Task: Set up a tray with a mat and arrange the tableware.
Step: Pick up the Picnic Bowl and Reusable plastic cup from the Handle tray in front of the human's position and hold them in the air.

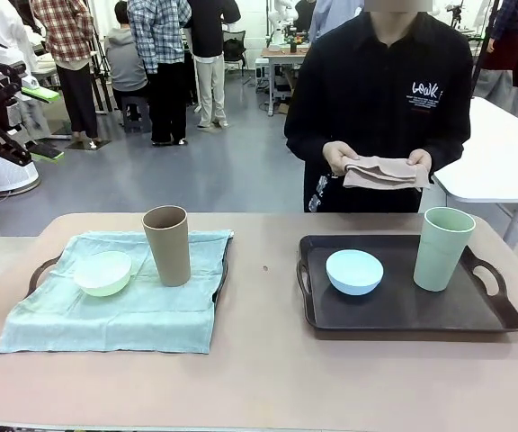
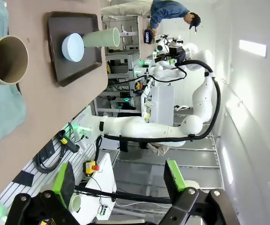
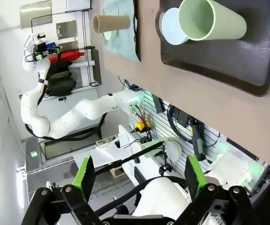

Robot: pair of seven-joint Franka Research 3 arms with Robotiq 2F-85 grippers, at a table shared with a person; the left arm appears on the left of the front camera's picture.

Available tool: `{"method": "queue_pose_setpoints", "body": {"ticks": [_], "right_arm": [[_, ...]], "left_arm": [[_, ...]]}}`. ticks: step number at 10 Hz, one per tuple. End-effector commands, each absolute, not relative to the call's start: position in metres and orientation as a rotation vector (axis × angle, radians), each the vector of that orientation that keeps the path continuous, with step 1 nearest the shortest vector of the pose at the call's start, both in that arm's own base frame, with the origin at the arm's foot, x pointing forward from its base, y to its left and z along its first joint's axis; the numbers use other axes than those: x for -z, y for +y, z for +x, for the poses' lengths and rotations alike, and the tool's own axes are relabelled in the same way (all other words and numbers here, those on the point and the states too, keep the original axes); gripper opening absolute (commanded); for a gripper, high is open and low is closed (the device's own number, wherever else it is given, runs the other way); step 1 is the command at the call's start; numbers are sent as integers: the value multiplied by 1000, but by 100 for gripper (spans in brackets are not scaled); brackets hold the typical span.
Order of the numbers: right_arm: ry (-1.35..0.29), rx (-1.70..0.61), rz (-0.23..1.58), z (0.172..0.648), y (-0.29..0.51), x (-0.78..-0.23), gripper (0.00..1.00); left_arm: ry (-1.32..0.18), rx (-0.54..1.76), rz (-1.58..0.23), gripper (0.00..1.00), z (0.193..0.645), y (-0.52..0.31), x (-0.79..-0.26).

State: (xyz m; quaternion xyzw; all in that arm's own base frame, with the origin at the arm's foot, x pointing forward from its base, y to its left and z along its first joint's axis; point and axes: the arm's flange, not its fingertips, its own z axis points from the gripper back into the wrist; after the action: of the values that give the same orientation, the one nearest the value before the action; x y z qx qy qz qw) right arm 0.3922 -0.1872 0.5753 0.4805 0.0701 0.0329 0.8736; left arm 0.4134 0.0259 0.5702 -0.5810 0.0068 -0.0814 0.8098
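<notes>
Matte pale-green cup (image 1: 442, 249) (tall, handleless) stands upright.

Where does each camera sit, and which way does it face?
Front: fixed on the robot's side, facing across the table at the person holding a folded tan cloth; left gripper at left edge.
Left wrist: off the table's edge, rolled sideways, looking past the open left gripper toward the right arm.
Right wrist: likewise, past the open right gripper toward the left arm.
Both wrist views share the dark tray, light blue bowl and pale green cup.
</notes>
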Motion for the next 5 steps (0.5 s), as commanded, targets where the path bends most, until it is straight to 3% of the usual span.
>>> {"method": "queue_pose_setpoints", "body": {"ticks": [1, 4, 5], "right_arm": [[132, -49, 1011, 392, -182, -574, 100], [146, -69, 1004, 392, -187, -575, 100], [8, -353, 859, 383, -183, -585, 100]], "left_arm": [[15, 178, -1263, 100, 411, 22, -578], [15, 178, -1263, 100, 411, 22, -578], [12, 179, -1241, 100, 413, 25, -572]]}}
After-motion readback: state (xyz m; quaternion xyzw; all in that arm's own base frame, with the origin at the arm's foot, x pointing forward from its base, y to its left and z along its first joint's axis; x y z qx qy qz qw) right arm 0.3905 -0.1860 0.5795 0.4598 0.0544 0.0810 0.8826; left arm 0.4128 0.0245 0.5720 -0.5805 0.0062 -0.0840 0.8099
